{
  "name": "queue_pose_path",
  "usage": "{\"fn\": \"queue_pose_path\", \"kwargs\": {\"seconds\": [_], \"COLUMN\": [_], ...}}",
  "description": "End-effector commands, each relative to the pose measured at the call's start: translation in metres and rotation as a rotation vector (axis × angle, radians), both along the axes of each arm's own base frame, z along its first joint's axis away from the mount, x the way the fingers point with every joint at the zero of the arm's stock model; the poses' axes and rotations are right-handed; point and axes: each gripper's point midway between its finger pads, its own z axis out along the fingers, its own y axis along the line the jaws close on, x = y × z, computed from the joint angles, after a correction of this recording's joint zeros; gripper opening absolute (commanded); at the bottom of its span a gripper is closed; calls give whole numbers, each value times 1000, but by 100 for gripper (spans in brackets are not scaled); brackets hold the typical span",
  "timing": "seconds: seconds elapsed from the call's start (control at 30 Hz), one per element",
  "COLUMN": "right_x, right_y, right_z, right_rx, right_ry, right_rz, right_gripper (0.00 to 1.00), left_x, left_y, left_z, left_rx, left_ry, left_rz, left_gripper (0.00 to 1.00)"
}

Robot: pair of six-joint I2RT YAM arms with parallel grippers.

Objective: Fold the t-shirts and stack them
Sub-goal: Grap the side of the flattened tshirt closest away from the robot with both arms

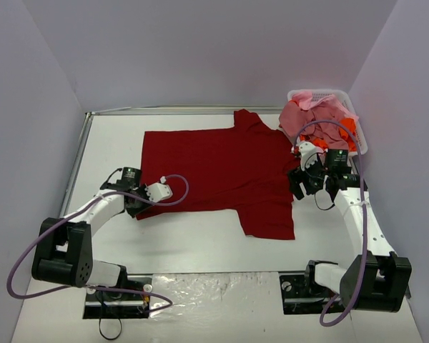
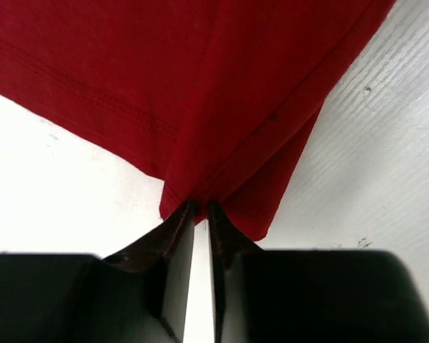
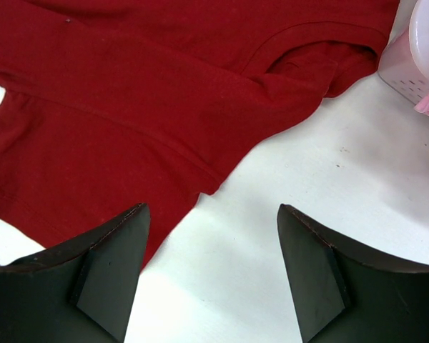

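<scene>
Top external: red t-shirt [image 1: 222,168] flat mid-table, my left gripper [image 2: 200,209] pinching its near-left corner
My right gripper [image 3: 211,211] hangs spread at its right edge; table [image 1: 200,246] shows along the near hem

the left arm [image 1: 100,207] is made of white tubular links set between black joint housings, on a chunky black base block [image 1: 63,261] over a grey metal mounting plate [image 1: 118,300]. the right arm [image 1: 359,214] matches it, with its own black base block [image 1: 377,282]. a thin lilac cable [image 1: 186,187] loops along the left arm, and a second lilac cable [image 1: 329,122] arcs over the right. the left gripper [image 2: 201,207] has narrow dark fingers with a brownish sheen. the right gripper [image 3: 211,209] has broad, matte black wedge fingers.
</scene>
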Motion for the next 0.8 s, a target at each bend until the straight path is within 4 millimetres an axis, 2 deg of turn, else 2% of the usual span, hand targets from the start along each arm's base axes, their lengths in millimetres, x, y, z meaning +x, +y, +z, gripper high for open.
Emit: {"fn": "queue_pose_path", "kwargs": {"seconds": [0.0,0.03,0.13,0.23,0.27,0.33,0.37,0.47,0.57,0.7,0.77], "right_x": [-2,-2,-2,-3,-3,-3,-3,-3,-2,0,-3], "right_y": [-1,-1,-3,-2,-3,-2,-2,-3,-4,-4,-6], "right_z": [-7,-7,-7,-6,-6,-4,-4,-4,-3,5,11], "right_rx": [-9,-8,-12,-12,-13,-12,-13,-17,-17,-20,-63], "right_ry": [13,16,16,11,8,4,2,1,2,-2,-7], "right_rz": [6,6,1,3,1,4,1,-2,-9,-10,43], "right_gripper": [68,68,68,68,68,68,68,68,67,65,64], "left_x": [5,6,5,7,9,8,6,-3,-14,-32,-41], "left_y": [6,5,0,-7,-9,-11,-13,-18,-21,-21,-24], "left_z": [-5,-3,10,35,52,68,83,103,104,79,74], "left_rx": [20,18,-20,-74,-90,-119,-147,-198,-229,-234,-255], "left_ry": [5,4,16,-37,-79,-112,-138,-172,-172,-104,-74], "left_rz": [-3,1,14,27,31,55,70,96,98,111,114], "left_gripper": [11,4,2,2,2,2,3,2,2,2,2]}}
